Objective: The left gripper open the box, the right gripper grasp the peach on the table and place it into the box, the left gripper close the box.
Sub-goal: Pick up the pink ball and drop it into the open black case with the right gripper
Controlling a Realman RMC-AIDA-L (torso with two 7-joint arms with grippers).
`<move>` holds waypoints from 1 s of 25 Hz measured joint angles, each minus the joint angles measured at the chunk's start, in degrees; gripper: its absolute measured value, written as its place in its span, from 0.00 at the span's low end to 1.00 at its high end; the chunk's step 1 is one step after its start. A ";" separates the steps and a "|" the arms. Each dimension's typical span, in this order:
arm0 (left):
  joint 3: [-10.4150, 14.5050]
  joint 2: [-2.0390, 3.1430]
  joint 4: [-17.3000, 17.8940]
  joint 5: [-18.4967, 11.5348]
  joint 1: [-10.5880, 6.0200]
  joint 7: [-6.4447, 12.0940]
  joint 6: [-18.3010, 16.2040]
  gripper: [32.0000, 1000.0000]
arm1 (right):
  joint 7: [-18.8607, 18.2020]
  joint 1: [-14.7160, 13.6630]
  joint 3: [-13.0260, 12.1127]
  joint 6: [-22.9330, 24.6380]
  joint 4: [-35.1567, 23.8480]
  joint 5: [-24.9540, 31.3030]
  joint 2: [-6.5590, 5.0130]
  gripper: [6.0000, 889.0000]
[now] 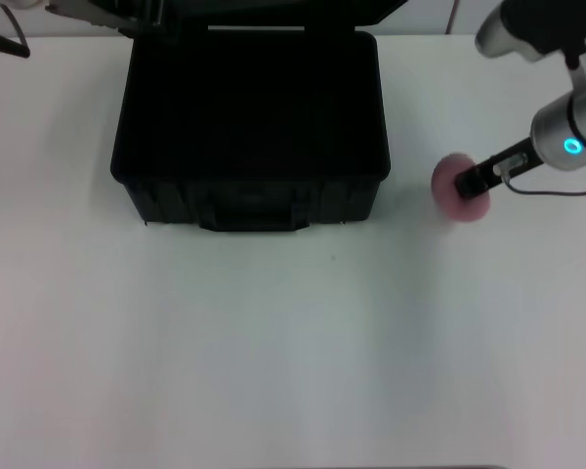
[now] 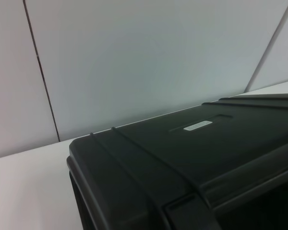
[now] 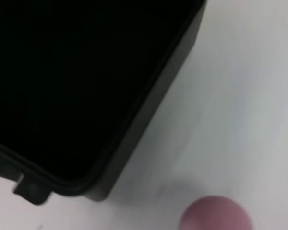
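The black box (image 1: 249,200) stands open at the back of the white table (image 1: 273,352), its dark inside facing up and its lid raised at the far edge. My left gripper (image 1: 127,18) is at the lid's back left corner. The left wrist view shows the lid (image 2: 182,153) and its white label (image 2: 198,125) from close by. The pink peach (image 1: 457,207) is held just above the table to the right of the box. My right gripper (image 1: 467,184) reaches in from the right and grips the peach's top. The right wrist view shows the peach (image 3: 213,214) beside the box corner (image 3: 134,129).
The blue-ringed right arm (image 1: 571,137) comes in from the upper right with a thin cable hanging under it. A pale panelled wall (image 2: 134,57) rises behind the table. The wide front half of the table is bare white surface.
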 joint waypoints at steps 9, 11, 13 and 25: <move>0.00 0.04 -0.01 0.12 0.00 0.08 -0.12 0.36 | -5.66 -0.56 10.97 10.64 -9.20 0.00 -0.08 0.04; 0.00 0.05 0.00 0.12 0.00 0.09 -0.20 0.36 | -6.39 -0.40 12.69 12.45 -10.90 0.00 -0.09 0.04; 0.00 0.05 0.03 0.16 0.00 0.10 -0.26 0.36 | -6.64 -0.15 13.53 13.85 -12.42 0.00 -0.19 0.04; 0.00 0.05 0.32 0.33 -0.05 0.13 -0.51 0.36 | -8.10 1.04 13.67 16.74 -14.74 7.32 -1.53 0.04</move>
